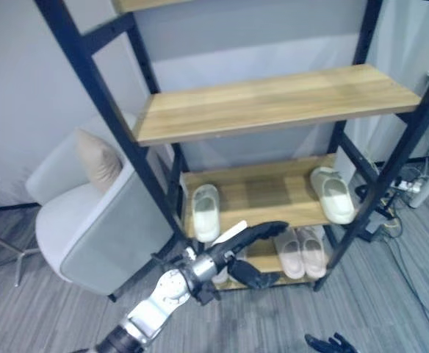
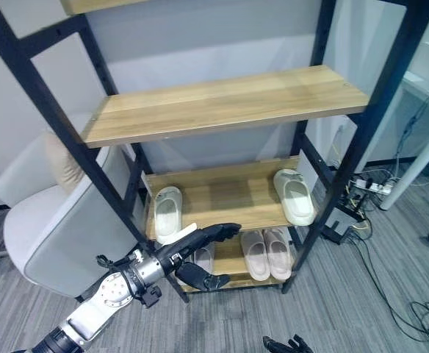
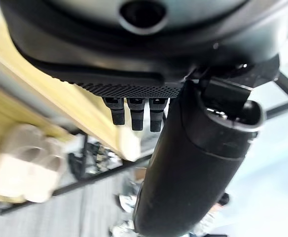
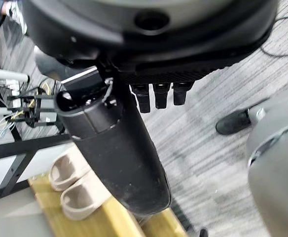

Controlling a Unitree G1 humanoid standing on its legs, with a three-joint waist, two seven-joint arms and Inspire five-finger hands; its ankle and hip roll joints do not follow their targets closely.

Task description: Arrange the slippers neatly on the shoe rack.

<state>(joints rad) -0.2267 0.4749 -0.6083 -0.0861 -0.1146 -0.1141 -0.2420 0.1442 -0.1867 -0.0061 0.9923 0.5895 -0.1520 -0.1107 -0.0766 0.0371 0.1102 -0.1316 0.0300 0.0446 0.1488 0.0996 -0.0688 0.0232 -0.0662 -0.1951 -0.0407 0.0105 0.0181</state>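
Observation:
The shoe rack (image 1: 266, 193) has wooden shelves in a black frame. On its lower shelf one white slipper (image 1: 205, 212) lies at the left and another white slipper (image 1: 333, 194) at the right, far apart. A beige pair (image 1: 300, 251) sits side by side on the bottom shelf, and shows as the beige pair (image 3: 25, 163) in the left wrist view. My left hand (image 1: 253, 235) hovers before the bottom shelf, left of the pair, open and holding nothing. A pale shape (image 2: 203, 259) lies partly hidden behind it. My right hand (image 1: 332, 343) hangs low over the floor, open and empty.
A grey armchair (image 1: 104, 228) with a beige cushion (image 1: 97, 158) stands close against the rack's left side. A power strip and cables (image 1: 409, 187) lie on the floor to the right. The wide upper shelf (image 1: 273, 103) is bare.

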